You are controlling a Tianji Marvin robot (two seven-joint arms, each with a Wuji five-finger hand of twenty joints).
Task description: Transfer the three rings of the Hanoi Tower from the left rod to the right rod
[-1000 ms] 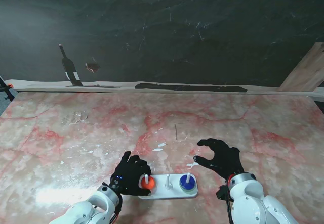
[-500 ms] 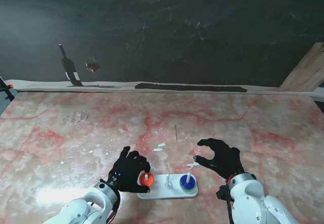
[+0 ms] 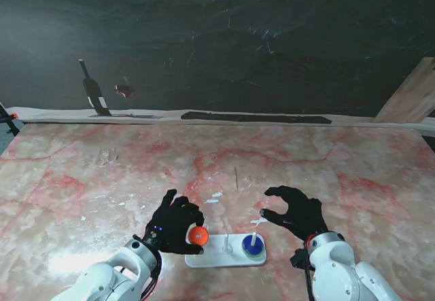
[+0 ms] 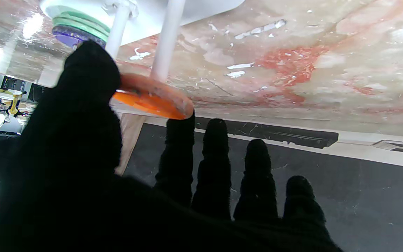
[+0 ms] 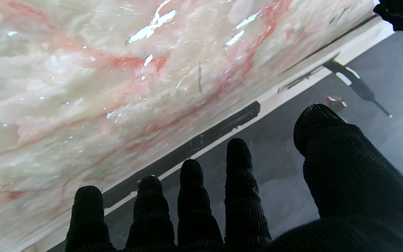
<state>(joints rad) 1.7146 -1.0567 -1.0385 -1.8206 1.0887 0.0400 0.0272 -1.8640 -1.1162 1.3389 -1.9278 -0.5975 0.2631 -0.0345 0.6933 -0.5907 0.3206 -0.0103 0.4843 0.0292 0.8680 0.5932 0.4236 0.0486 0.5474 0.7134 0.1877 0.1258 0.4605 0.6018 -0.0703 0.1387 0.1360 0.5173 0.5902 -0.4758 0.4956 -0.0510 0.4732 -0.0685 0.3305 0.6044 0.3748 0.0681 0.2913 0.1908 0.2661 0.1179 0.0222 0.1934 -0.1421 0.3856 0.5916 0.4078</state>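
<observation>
Our left hand [image 3: 173, 223] has its fingers [image 4: 178, 154] clamped on the orange ring [image 3: 198, 235], which a second ago sat on the left rod [image 4: 166, 38] and now hangs lifted clear. The blue and green rings [image 3: 253, 246] already sit on the right rod [image 3: 253, 237]. Our right hand [image 3: 293, 210] hovers, fingers apart, over the marble surface [image 3: 81, 185].

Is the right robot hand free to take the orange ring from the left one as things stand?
Probably yes. The right robot hand is open and holds nothing. The left robot hand holds the orange ring off the left rod, but the middle rod stands between them.
</observation>
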